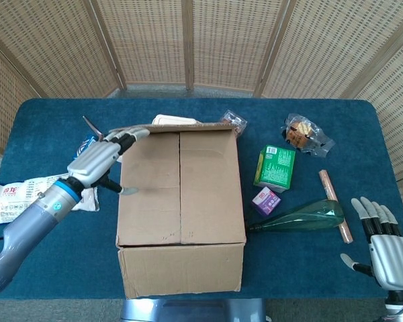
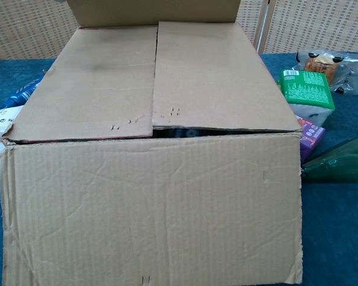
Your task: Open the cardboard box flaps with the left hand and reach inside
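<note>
Standing the rear flap (image 1: pixel 188 127) upright on spread, empty fingertips, the left hand (image 1: pixel 102 159) risks it dropping shut over the cardboard box (image 1: pixel 180 201).

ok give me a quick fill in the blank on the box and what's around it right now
1. The left hand is at the cardboard box's far ____ corner.
2. The two inner flaps lie ____ over the opening.
3. The right hand holds ____.
4. The green carton lies to the ____ of the box.

Missing words: left; closed; nothing; right
</note>
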`<control>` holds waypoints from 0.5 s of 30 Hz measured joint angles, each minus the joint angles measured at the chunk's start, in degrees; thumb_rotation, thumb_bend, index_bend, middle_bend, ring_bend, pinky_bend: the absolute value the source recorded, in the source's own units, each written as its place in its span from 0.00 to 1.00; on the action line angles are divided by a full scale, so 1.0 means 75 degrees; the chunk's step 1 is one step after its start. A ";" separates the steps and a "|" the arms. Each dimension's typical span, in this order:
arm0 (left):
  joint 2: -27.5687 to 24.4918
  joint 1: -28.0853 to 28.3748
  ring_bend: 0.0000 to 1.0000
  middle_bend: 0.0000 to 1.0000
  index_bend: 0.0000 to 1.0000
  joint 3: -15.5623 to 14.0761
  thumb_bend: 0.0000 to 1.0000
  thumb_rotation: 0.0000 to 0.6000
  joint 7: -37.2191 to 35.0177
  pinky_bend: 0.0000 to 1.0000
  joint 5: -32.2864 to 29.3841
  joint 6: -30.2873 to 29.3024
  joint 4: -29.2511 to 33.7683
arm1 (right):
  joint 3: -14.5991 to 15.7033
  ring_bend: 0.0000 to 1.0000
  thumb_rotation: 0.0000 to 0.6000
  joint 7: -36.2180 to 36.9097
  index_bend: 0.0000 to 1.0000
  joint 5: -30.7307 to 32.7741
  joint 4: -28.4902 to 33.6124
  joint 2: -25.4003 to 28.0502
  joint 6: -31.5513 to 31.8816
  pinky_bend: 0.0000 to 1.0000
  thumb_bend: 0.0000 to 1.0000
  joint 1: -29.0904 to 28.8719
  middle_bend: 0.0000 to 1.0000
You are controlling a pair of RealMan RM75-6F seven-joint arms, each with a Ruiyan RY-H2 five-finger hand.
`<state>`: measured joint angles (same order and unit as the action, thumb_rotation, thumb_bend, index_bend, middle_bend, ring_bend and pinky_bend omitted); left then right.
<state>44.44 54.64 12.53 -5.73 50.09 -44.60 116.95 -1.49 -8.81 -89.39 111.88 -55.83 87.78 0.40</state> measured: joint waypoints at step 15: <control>0.1682 0.0544 0.00 0.00 0.00 0.0000 0.09 1.00 0.1593 0.00 -0.1185 -0.0750 -0.1730 | -0.0049 0.00 1.00 -0.0026 0.00 0.0175 -0.0028 -0.0033 -0.0072 0.00 0.00 -0.0045 0.00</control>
<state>57.06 58.72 12.53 6.22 41.20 -50.22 103.97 -1.86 -9.01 -88.08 111.67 -56.08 87.24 0.07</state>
